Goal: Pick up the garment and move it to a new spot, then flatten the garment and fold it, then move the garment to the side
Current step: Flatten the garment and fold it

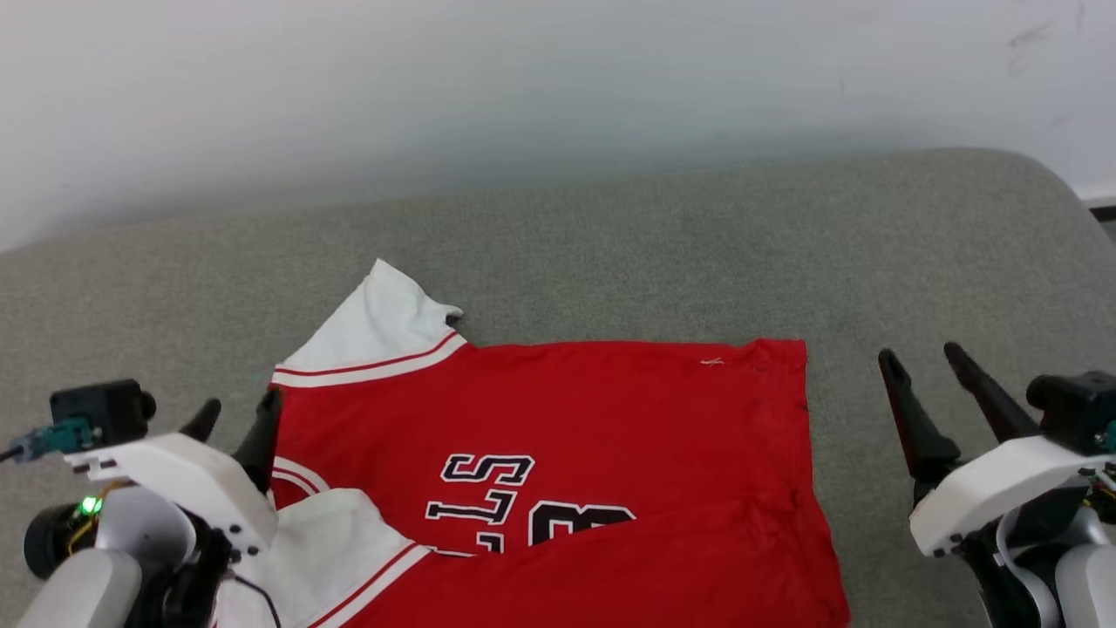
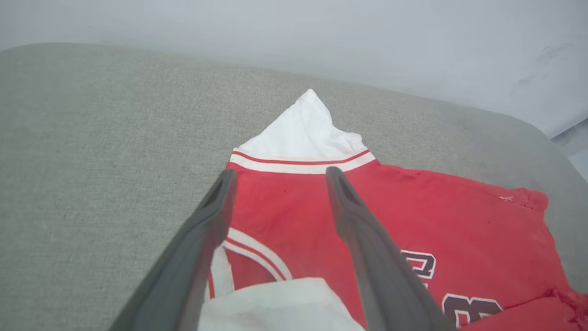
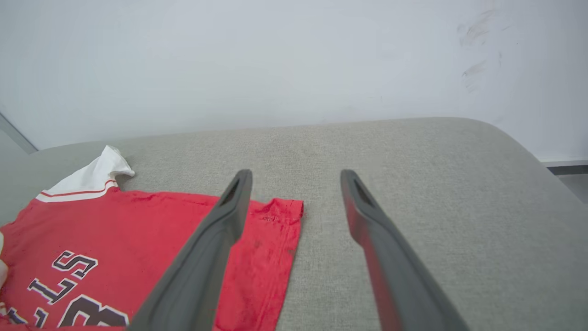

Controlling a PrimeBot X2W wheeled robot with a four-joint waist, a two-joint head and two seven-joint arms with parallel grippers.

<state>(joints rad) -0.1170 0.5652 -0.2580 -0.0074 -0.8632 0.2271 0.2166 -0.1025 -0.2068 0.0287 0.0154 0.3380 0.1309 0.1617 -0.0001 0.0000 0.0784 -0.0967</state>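
Note:
The garment (image 1: 558,419) is a red jersey with white sleeves and black lettering, lying spread on the grey cushion with its near part folded over itself. One white sleeve (image 1: 384,327) points away at the far left. My left gripper (image 1: 235,417) stands open at the garment's left edge; in the left wrist view the left gripper (image 2: 278,177) hangs over the red cloth (image 2: 413,202) with nothing between its fingers. My right gripper (image 1: 924,358) is open, off the garment's right edge; in the right wrist view the right gripper (image 3: 296,177) frames the hem corner (image 3: 280,216).
The grey upholstered surface (image 1: 697,244) runs wide beyond and to the right of the garment, rounding off at the far right corner (image 1: 1037,174). A pale wall (image 1: 523,87) rises directly behind it.

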